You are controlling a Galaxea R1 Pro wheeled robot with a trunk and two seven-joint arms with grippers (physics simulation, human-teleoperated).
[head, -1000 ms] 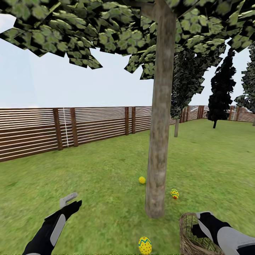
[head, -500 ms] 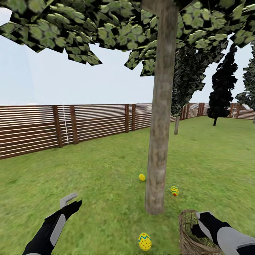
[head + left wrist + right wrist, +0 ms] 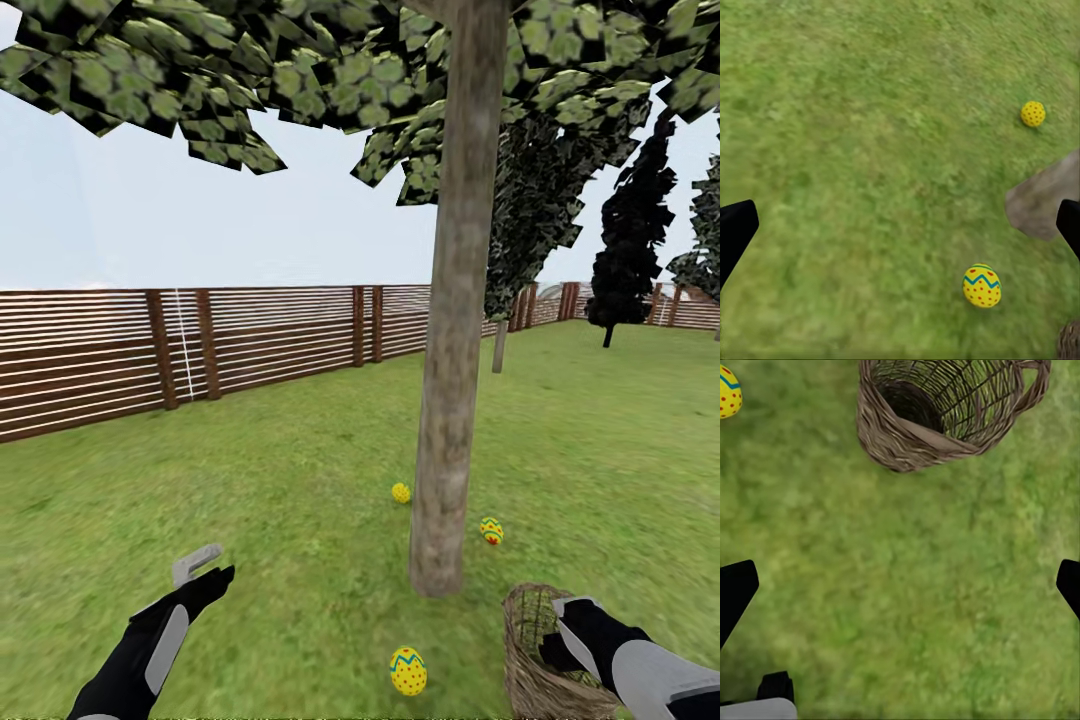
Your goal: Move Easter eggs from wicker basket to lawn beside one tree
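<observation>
Fig.: my view has tilted up slightly; eggs unmoved. All 3 eggs (image 3: pixel 408 670) on lawn (image 3: pixel 250 500) by tree (image 3: pixel 445 400); basket (image 3: pixel 937 412) empty. My left pincer (image 3: pixel 200 568) & right pincer (image 3: pixel 900 577) released, holding nothing; task looks done.

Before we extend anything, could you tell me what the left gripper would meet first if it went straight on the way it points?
Probably bare green lawn: the open left gripper looks along its fingers at grass, with the nearest yellow dotted Easter egg off to one side.
</observation>
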